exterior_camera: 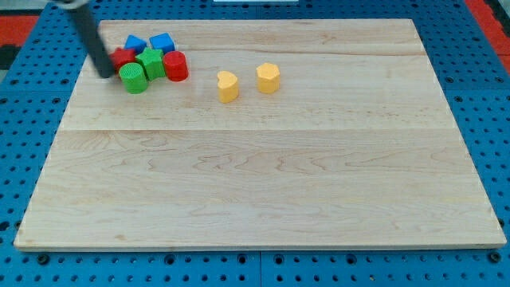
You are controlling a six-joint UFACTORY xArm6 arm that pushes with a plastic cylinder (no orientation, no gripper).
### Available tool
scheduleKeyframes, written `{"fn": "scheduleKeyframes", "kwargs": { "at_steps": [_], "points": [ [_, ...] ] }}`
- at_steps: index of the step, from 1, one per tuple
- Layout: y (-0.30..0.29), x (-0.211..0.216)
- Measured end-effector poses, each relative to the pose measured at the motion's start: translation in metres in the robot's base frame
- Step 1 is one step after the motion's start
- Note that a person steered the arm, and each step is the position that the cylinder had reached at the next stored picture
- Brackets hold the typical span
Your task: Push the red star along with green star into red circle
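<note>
The red star [123, 57] lies at the view's upper left, partly hidden by my rod. My tip [105, 73] touches or nearly touches its left side. The green star [151, 63] sits just right of the red star, touching it. The red circle [175, 66] sits against the green star's right side. A green circle [133, 78] lies just below the two stars, right of my tip.
Two blue blocks [135, 43] [162, 42] sit at the top of the cluster. Two yellow blocks [228, 86] [268, 78] lie to the right of the cluster. The wooden board [263, 175] rests on a blue pegboard.
</note>
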State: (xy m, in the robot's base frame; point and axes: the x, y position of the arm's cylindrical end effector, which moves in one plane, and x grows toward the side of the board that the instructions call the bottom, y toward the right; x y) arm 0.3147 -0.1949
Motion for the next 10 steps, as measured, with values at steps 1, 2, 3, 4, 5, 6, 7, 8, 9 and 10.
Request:
{"fn": "scheduleKeyframes", "kwargs": {
  "at_steps": [1,2,3,4,5,6,7,8,9,10],
  "points": [
    [0.01,-0.023],
    [-0.088,-0.024],
    [-0.09,-0.074],
    [-0.06,-0.116],
    [0.023,-0.075],
    [0.097,-0.022],
    [0.093,-0.028],
    [0.049,-0.046],
    [0.034,-0.084],
    [0.057,-0.122]
  ]
}}
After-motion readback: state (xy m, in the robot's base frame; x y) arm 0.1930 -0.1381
